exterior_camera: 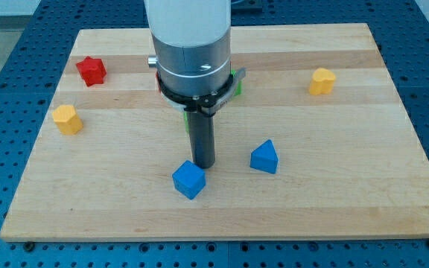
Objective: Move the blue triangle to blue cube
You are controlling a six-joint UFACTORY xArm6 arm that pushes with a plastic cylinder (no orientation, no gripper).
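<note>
My tip (203, 165) sits just beside the blue cube (189, 179), touching or almost touching it. The blue triangle (264, 157) lies near, toward the view's right, apart from the cube. No pincer shows here, only a rod. The table (348, 201) is wood.

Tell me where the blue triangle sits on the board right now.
The blue triangle sits in the lower middle of the board, just to the view's right of my tip and of the blue cube, apart from both.
</note>
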